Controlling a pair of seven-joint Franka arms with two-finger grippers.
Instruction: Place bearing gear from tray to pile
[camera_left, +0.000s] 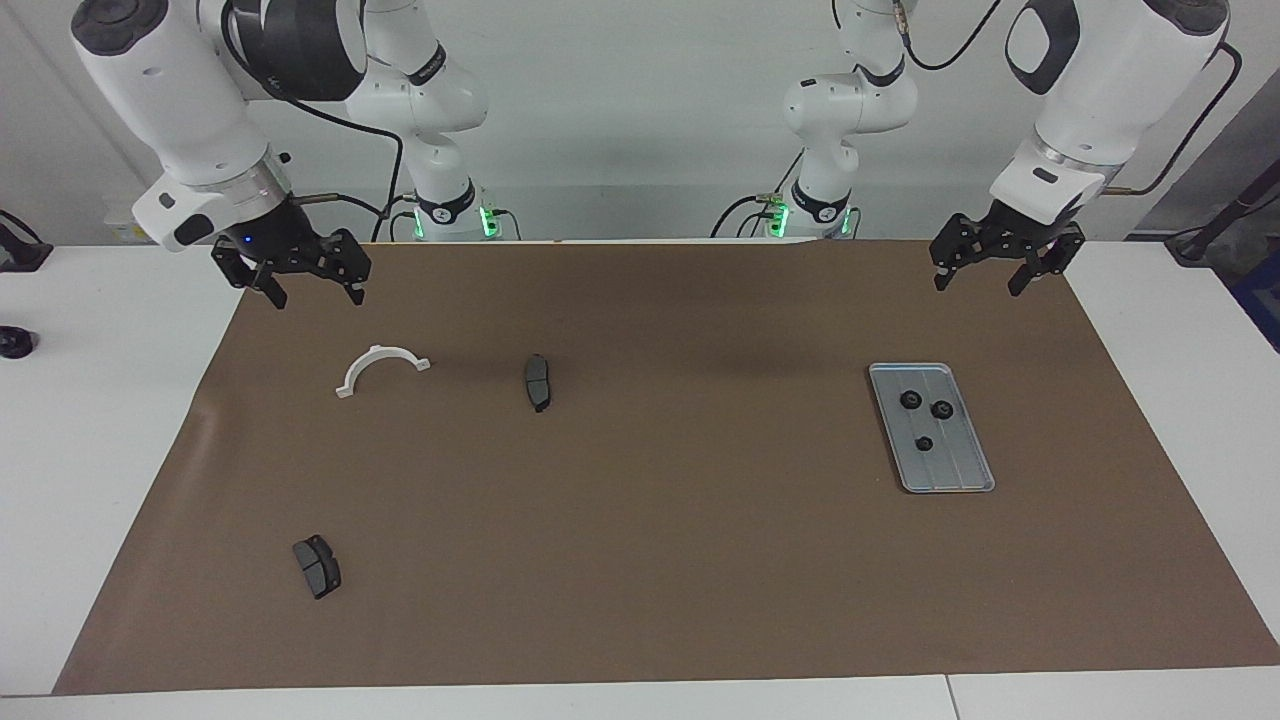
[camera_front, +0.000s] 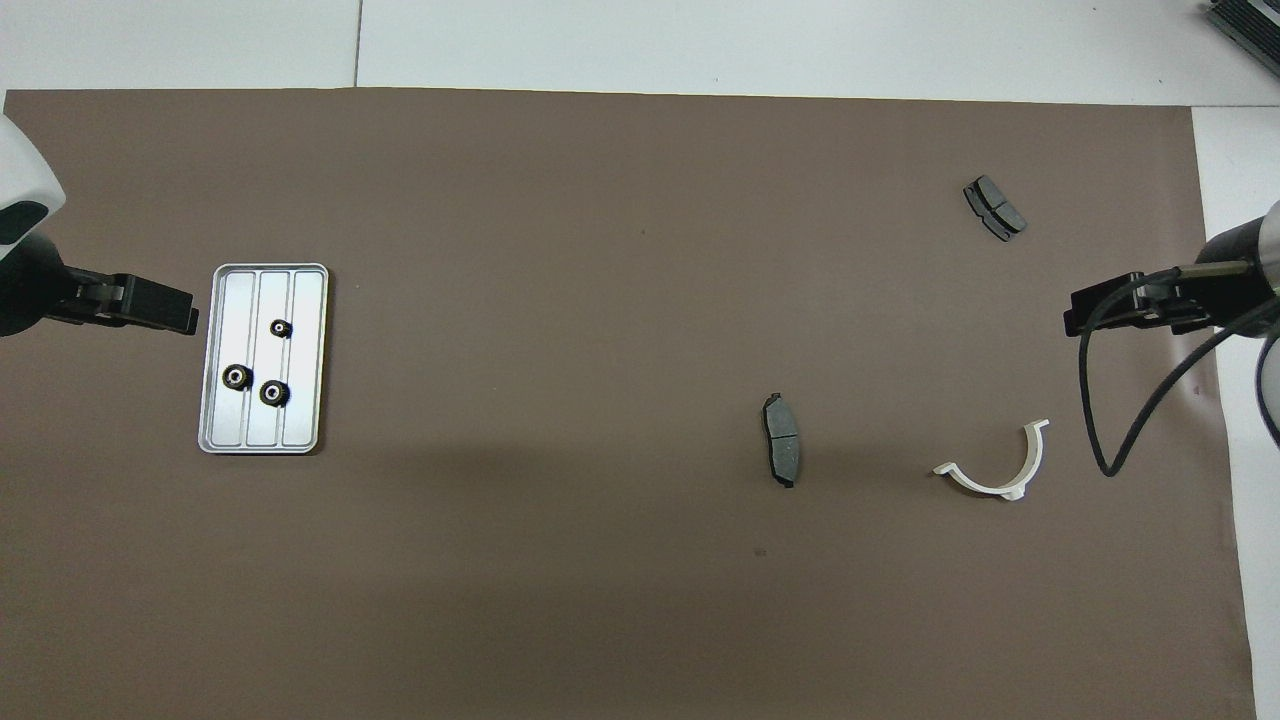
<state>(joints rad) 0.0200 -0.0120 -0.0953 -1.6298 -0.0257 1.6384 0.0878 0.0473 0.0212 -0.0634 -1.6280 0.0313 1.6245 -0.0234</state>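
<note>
While no gear has yet left the tray (camera_left: 960, 478), the task stands at its start. Three bearing gears (camera_left: 941, 409) lie in the tray at the right of the facing view; no pile of gears is discernible, though small parts could escape notice. The left gripper (camera_left: 981, 282) hangs wide and empty at upper right, above the tray in the frame. The right gripper (camera_left: 314, 294) waits at upper left, likewise wide and empty. All transfers remain.
</note>
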